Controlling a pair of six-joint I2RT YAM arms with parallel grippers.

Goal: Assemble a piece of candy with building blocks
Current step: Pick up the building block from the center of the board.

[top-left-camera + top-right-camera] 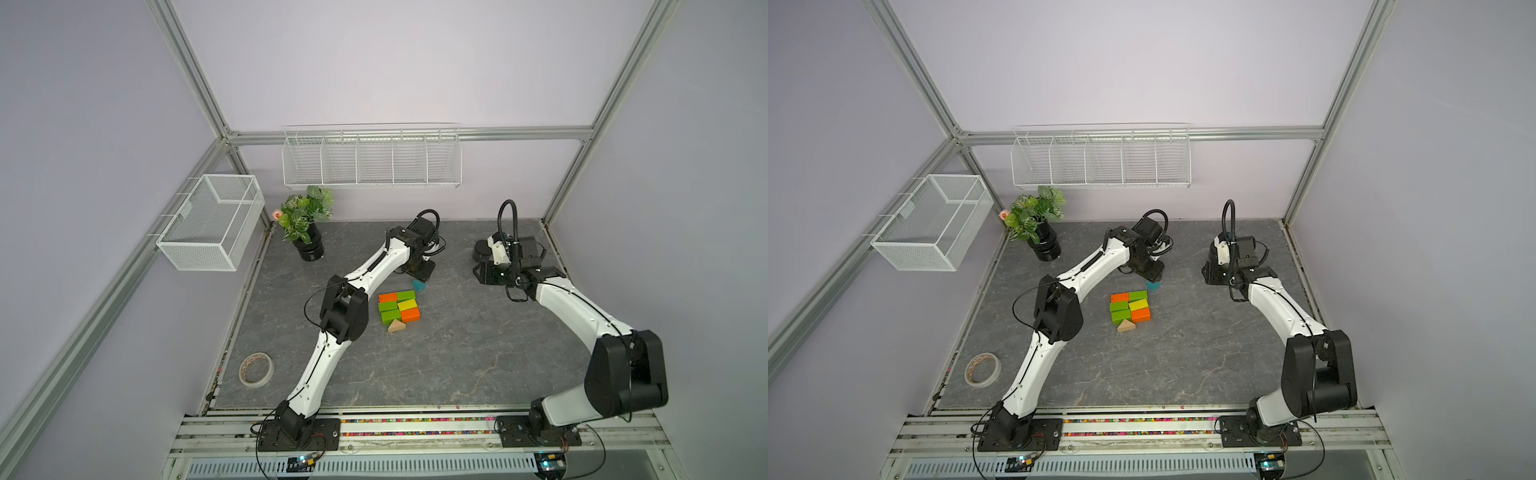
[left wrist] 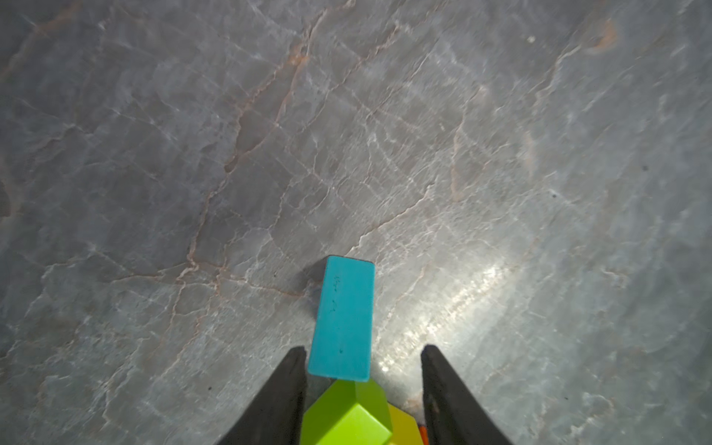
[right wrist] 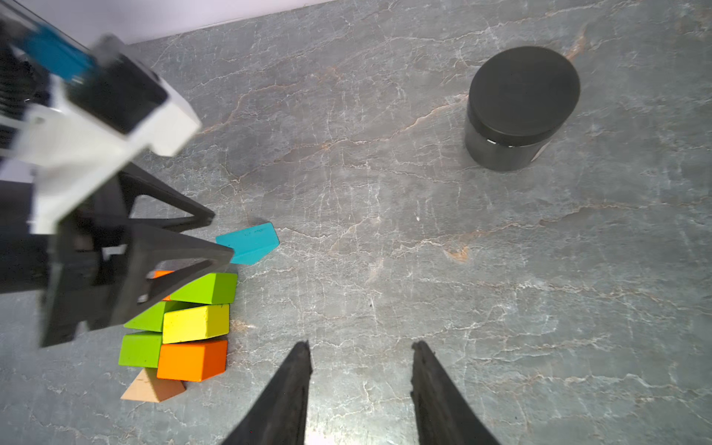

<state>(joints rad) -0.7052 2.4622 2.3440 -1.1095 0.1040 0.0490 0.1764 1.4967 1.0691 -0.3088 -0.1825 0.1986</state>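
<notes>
The two-by-three rectangle of green, orange and yellow bricks (image 1: 399,307) (image 1: 1130,307) (image 3: 192,323) lies flat mid-table. The tan triangle (image 1: 396,326) (image 1: 1126,326) (image 3: 152,387) sits against its near end. At the far end the teal triangle (image 1: 419,284) (image 1: 1153,285) (image 2: 345,319) (image 3: 250,242) lies on the table, skewed, close by a green brick (image 2: 346,416). My left gripper (image 1: 419,272) (image 2: 364,348) hovers open over it, one finger beside its edge, the other apart. My right gripper (image 1: 480,274) (image 3: 362,343) stands open over bare table.
A black round jar (image 3: 520,108) (image 1: 482,249) stands at the back, just beyond my right wrist. A potted plant (image 1: 309,245) is at the back left and a tape roll (image 1: 256,369) at the front left. A mesh basket (image 1: 212,226) and a wire rack (image 1: 371,160) hang on the walls.
</notes>
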